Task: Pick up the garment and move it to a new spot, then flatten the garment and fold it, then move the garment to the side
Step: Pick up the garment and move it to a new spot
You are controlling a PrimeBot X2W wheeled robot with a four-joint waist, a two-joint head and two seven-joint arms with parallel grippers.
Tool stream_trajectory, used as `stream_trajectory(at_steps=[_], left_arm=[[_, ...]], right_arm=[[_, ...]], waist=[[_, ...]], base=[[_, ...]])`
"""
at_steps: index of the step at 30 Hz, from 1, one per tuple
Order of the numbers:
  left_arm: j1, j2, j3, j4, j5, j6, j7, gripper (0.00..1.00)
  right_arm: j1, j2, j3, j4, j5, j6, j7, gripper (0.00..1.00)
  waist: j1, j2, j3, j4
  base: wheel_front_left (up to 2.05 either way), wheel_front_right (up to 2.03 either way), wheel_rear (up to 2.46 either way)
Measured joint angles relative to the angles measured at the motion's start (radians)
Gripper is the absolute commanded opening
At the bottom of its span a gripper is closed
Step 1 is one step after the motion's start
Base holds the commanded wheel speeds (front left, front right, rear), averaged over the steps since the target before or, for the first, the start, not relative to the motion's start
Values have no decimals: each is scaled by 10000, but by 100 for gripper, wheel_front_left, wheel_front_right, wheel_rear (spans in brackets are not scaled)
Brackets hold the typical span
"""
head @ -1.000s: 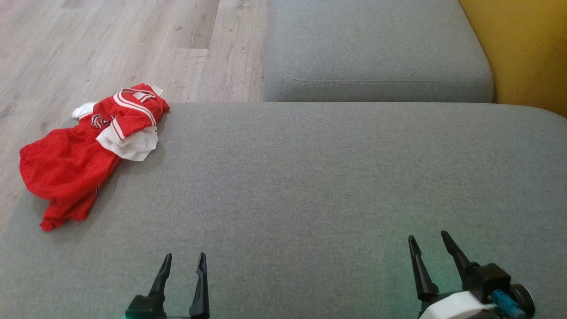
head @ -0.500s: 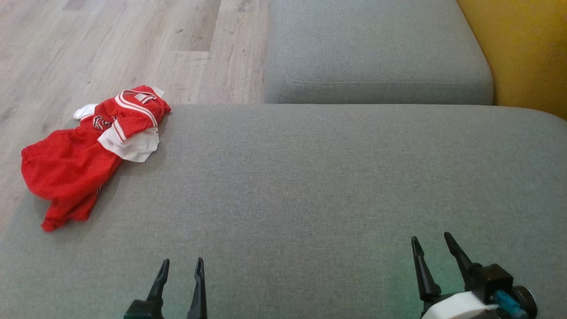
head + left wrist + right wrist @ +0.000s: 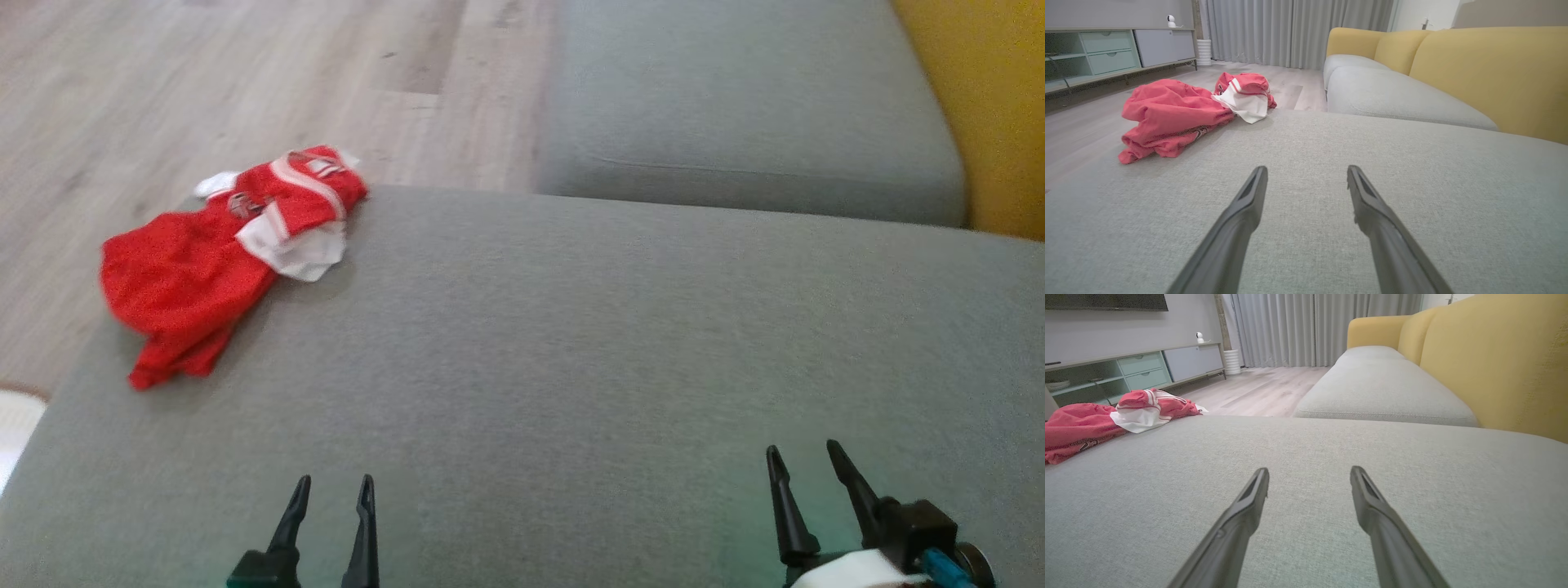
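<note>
With left pincer (image 3: 335,482) and right pincer (image 3: 802,447) spread, a clumsy reach could shove the crumpled red-and-white mesh garment (image 3: 212,261), lying at the far-left edge of the grey fabric cushion (image 3: 571,367), onto the wooden floor (image 3: 122,98).

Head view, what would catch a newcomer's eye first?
The crumpled red and white garment stands out on the far left corner of the grey cushion. Next, the yellow sofa back at the far right, then the left gripper and right gripper, open and empty, low in the view.
</note>
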Motion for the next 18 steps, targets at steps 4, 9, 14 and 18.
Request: stream_trajectory(at_steps=[4,9,14,18], left_arm=[[-7,128,-23,-113,0,73,69,100],[-11,282,8,-301,-2,96,88,100],[-10,291,207,-541,-94,297,-21,100],[-10,267,290,-717,-169,516,-201,100]], right_arm=[[-5,2,56,-46,94,0,-6,100],[-111,0,224,-46,165,0,-73,100],[-453,0,562,-67,171,0,-73,100],[-1043,-4,830,-23,69,0,-75,100]], waist=[[0,0,20,683],[0,0,93,1643],[0,0,319,2228],[1,0,687,2541]], base=[[0,0,0],[0,0,0],[0,0,0],[0,0,0]])
